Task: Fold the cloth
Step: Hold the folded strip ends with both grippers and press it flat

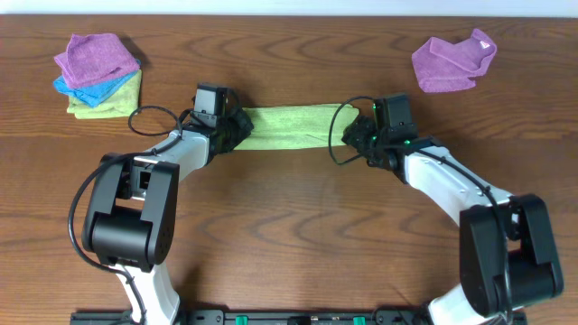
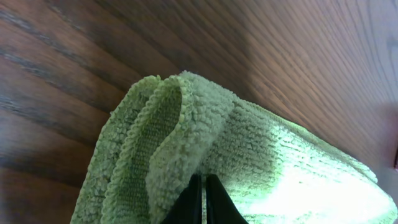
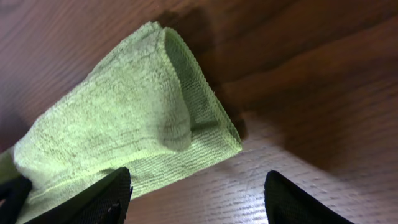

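A green cloth (image 1: 287, 127) lies folded into a long strip on the wooden table between my two grippers. My left gripper (image 1: 230, 131) is shut on the cloth's left end; in the left wrist view the fingertips (image 2: 203, 190) pinch the doubled green edge (image 2: 168, 143). My right gripper (image 1: 357, 135) is at the cloth's right end. In the right wrist view its fingers (image 3: 196, 196) are wide open, with the cloth's end (image 3: 124, 137) lying flat on the table just ahead and to the left of them.
A stack of folded cloths, purple over blue over yellow-green (image 1: 97, 74), sits at the back left. A crumpled purple cloth (image 1: 454, 61) lies at the back right. The wooden table (image 1: 289, 235) spreads in front.
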Action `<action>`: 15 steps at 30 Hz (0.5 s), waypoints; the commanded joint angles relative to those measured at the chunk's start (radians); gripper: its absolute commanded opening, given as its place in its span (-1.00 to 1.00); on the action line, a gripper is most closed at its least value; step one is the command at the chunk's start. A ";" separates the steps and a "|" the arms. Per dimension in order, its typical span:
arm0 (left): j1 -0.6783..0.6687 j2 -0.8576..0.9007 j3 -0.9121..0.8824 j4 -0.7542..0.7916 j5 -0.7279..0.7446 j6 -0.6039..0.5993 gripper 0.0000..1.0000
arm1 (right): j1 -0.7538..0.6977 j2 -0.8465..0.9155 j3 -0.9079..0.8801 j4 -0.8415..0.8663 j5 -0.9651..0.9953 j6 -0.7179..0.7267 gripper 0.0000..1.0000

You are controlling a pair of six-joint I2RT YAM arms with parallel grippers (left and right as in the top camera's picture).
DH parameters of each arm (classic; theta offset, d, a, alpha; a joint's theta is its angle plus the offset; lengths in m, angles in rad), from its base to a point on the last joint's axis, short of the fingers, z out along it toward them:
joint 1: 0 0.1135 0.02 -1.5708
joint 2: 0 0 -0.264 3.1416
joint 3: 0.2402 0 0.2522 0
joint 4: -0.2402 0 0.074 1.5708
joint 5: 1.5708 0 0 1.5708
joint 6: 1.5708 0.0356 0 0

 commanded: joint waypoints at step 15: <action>0.001 0.009 0.007 -0.014 -0.022 0.000 -0.88 | -0.006 0.082 0.012 0.061 -0.014 0.060 0.31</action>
